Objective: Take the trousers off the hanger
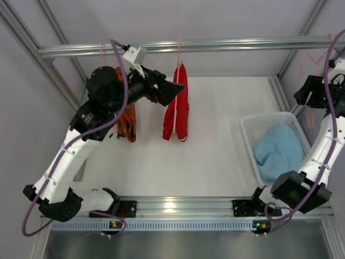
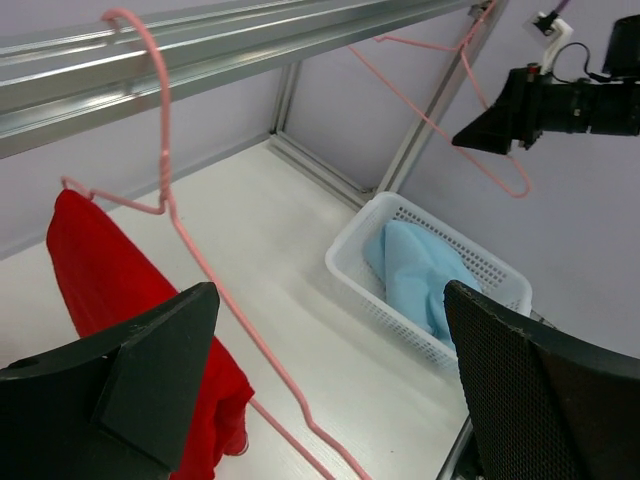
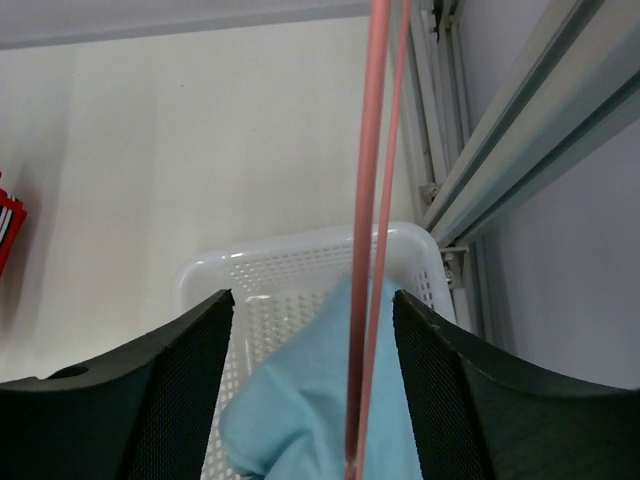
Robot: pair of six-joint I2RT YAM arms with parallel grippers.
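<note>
The red trousers (image 1: 178, 108) hang folded over a pink hanger (image 1: 179, 54) on the top rail. My left gripper (image 1: 171, 89) is open right beside them; in the left wrist view the red trousers (image 2: 100, 280) and their hanger (image 2: 165, 150) sit by the left finger (image 2: 150, 380), not gripped. The orange patterned trousers (image 1: 127, 123) hang behind my left arm. The light blue trousers (image 1: 277, 150) lie in the white basket (image 1: 248, 127). My right gripper (image 1: 312, 90) is open, with the wires of an empty pink hanger (image 3: 366, 200) between its fingers, untouched.
The aluminium rail (image 1: 226, 45) crosses the back of the cell, with frame posts at both sides. The basket stands at the right edge of the white table (image 1: 215, 162). The empty hanger (image 2: 480, 130) hangs at the rail's right end by my right gripper (image 2: 500, 120).
</note>
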